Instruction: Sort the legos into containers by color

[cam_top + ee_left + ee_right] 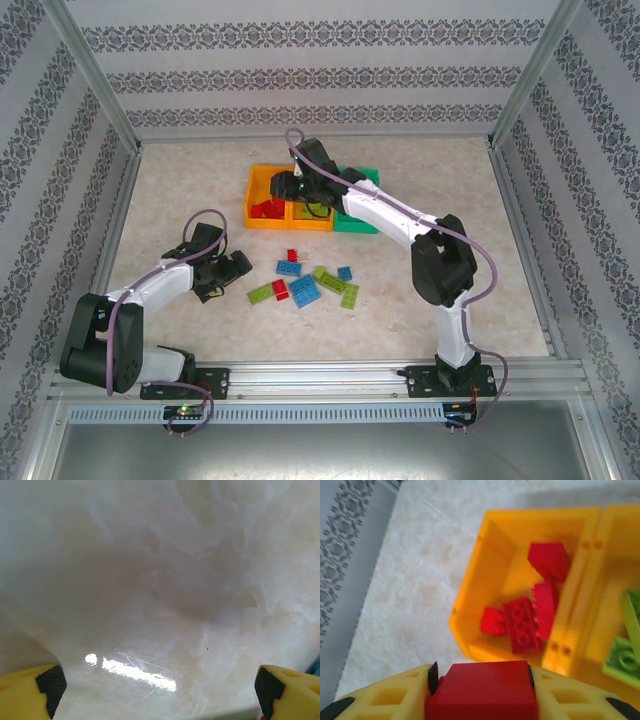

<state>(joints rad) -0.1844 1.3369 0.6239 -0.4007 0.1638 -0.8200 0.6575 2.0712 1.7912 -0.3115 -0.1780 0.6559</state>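
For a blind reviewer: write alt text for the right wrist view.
The right gripper holds a red brick between its yellow fingers, facing an orange bin that contains several red bricks. Lime green bricks lie in the adjoining orange bin.

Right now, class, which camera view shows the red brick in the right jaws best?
The right wrist view: the red brick sits large and close, clamped between the right jaws near the orange bin. In the top external view it is too small to tell apart. The left wrist view faces bare table.
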